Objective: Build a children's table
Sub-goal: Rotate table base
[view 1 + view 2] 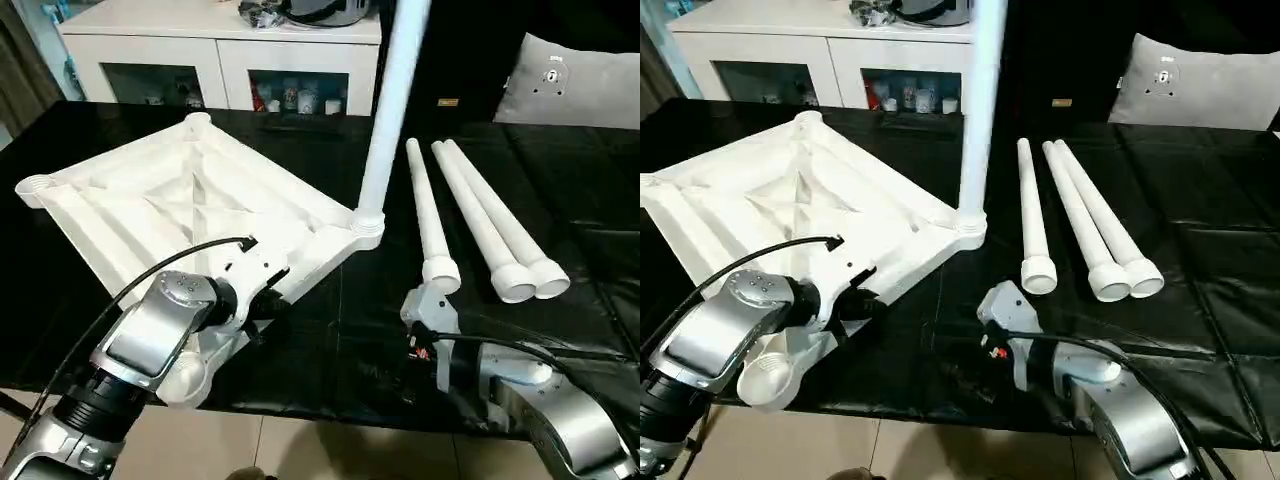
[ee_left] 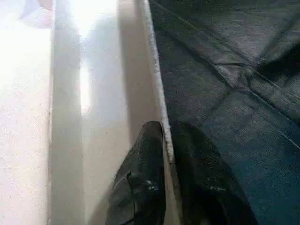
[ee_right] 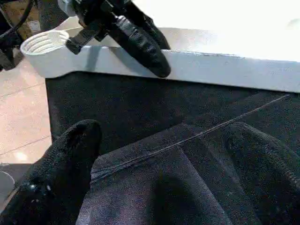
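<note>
The white table top (image 1: 190, 200) lies upside down, ribbed side up, on the black-covered table. One white leg (image 1: 390, 100) stands upright in its right corner socket (image 1: 368, 225). Three more legs (image 1: 480, 225) lie side by side to the right. My left gripper (image 2: 167, 129) is shut on the thin rim of the top's near edge, one finger on each side, close to the near corner socket (image 3: 44, 44). My right gripper (image 3: 164, 131) hangs open over the black cloth, a short way from that rim and facing the left gripper (image 3: 140, 47).
The near corner socket juts past the table's front edge over the tiled floor (image 3: 18, 117). A white cabinet (image 1: 220, 50) stands behind the table, and a grey-white cushion (image 1: 575, 85) rests at the back right. Black cloth (image 1: 580, 230) covers the table's right side.
</note>
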{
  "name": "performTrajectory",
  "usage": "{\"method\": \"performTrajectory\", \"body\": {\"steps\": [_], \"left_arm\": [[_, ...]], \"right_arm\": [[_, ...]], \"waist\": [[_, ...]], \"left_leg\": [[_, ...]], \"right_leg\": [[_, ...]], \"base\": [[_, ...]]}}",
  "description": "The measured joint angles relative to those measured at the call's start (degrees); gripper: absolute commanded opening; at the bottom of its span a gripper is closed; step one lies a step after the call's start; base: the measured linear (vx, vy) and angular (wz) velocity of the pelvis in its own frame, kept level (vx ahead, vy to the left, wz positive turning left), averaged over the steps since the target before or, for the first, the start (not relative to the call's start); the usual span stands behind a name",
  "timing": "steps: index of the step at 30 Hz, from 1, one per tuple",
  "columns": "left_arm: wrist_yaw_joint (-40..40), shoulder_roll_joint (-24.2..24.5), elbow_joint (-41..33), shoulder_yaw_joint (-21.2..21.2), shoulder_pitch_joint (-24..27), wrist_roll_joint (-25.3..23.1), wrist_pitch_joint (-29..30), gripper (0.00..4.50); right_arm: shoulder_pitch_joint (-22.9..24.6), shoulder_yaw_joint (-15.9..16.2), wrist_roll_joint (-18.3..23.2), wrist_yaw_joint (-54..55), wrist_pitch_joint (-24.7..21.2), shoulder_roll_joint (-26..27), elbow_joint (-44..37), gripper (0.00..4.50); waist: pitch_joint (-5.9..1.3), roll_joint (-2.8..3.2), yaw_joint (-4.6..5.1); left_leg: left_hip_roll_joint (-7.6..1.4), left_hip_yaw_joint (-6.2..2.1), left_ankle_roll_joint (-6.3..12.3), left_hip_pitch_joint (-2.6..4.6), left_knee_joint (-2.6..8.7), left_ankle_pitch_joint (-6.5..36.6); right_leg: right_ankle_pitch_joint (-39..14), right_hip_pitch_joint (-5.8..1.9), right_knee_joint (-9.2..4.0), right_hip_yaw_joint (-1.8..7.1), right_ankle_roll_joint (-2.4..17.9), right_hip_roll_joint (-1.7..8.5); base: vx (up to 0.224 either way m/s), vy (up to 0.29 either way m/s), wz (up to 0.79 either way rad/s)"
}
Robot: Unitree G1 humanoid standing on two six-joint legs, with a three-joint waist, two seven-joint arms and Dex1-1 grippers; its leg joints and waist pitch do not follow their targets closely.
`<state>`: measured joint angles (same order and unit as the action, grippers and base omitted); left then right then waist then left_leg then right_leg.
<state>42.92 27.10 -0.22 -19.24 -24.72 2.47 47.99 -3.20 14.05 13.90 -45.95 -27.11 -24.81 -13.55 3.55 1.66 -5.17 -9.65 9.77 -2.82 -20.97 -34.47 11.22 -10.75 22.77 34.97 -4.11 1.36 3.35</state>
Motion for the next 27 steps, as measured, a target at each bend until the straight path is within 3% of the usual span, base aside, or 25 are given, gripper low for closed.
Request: {"method": "performTrajectory", "body": {"steps": [5,8,11,14,27], "left_arm": [[-3.3,-4.4,5.4,1.7,-2.8,0.1,-0.2,0.09],[-6.4,-9.8,12.9,3.0,-6.8,0.1,-1.6,0.09],[-11.9,-15.7,22.2,4.8,-11.8,0.1,-4.5,0.09],[-15.4,-18.5,27.6,6.2,-14.6,0.2,-6.8,0.09],[-19.9,-22.8,35.4,9.2,-18.2,0.2,-11.7,0.30]], "right_arm": [[0.1,0.0,-0.1,0.5,0.1,0.0,0.0,4.50],[-0.1,0.1,-0.4,0.8,0.2,0.0,0.1,4.50],[-0.6,0.1,-0.9,1.4,0.4,0.1,0.3,4.50],[-1.0,0.1,-1.3,1.8,0.7,0.1,0.4,4.50],[-1.0,0.2,-2.3,2.4,1.0,0.0,0.9,4.50]], "waist": [[-0.01,0.01,-0.69],[0.00,0.01,-1.59],[0.00,0.01,-1.65],[0.00,0.01,-1.33],[-0.02,0.10,-1.49]], "left_leg": [[0.00,-0.02,0.10,0.02,-0.07,-0.1],[0.01,-0.01,0.23,-0.12,-0.21,-0.2],[0.07,-0.01,0.40,-0.27,-0.31,-0.3],[0.08,-0.01,0.43,-0.44,-0.25,-0.2],[0.04,-0.04,0.68,-1.05,-0.20,-0.3]], "right_leg": [[0.0,0.03,-0.01,0.00,0.0,0.00],[0.0,0.00,-0.04,0.01,0.0,0.02],[0.2,-0.01,-0.17,0.06,-0.2,0.07],[0.6,0.08,-0.48,0.06,-0.4,0.08],[1.0,0.42,-0.84,-0.07,-0.1,0.07]], "base": [[0.000,0.000,0.00],[0.000,0.000,0.00],[0.000,0.000,0.00],[0.000,0.000,0.00],[0.000,0.000,0.00]]}}
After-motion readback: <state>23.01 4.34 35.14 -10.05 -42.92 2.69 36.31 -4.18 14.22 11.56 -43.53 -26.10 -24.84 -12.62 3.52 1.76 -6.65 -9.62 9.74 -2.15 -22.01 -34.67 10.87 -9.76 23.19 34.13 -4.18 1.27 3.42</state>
